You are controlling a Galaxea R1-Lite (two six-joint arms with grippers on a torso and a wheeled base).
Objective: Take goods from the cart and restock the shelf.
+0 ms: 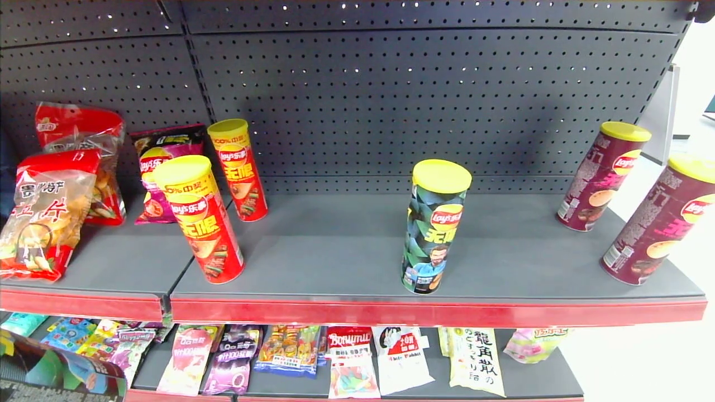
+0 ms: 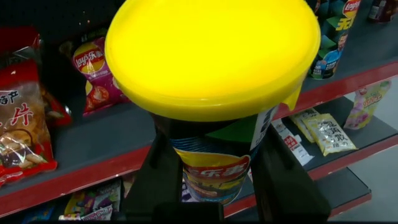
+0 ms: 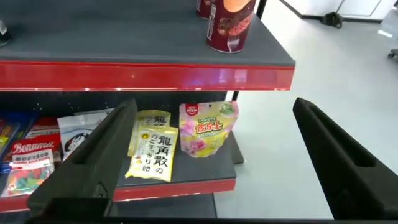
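Now, with my left gripper (image 2: pixel 214 165) clamped on the yellow-lidded green cardboard crisp tube (image 2: pixel 211 56), upright off the red front edge of the grey metal shelf (image 1: pixel 335 245), and my right gripper (image 3: pixel 213 107) spread empty, I'd clear that edge, then seat it flat.
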